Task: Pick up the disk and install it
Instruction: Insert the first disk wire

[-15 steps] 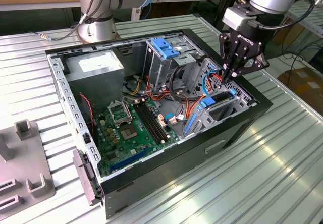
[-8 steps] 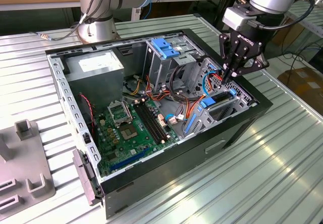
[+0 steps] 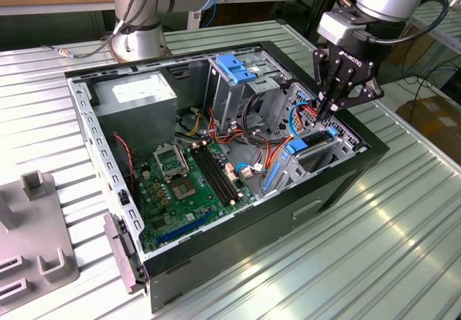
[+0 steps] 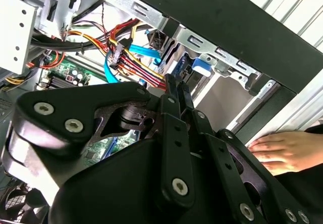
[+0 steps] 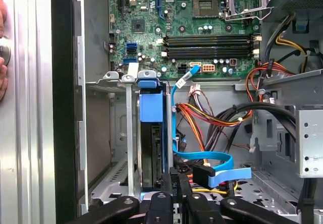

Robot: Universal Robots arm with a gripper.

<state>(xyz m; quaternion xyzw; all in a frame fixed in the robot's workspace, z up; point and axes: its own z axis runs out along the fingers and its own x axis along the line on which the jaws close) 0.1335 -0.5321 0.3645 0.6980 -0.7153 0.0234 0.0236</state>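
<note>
The gripper hangs inside the open computer case, down by the corner bay on the exterior view's right. Its fingers are nearly closed, most likely with something thin between them. The disk sits in that bay in its blue frame, just under the fingertips, so it looks already slid into its slot. The arm comes down from above with its wrist pointing nearly straight down, likely to reach the bay.

In the second wrist view the fingers nearly meet at their tips near red and yellow wires. A person's hand rests outside the case.

In the first wrist view the disk stands on edge between metal rails, its blue frame on top, beside the motherboard.
</note>
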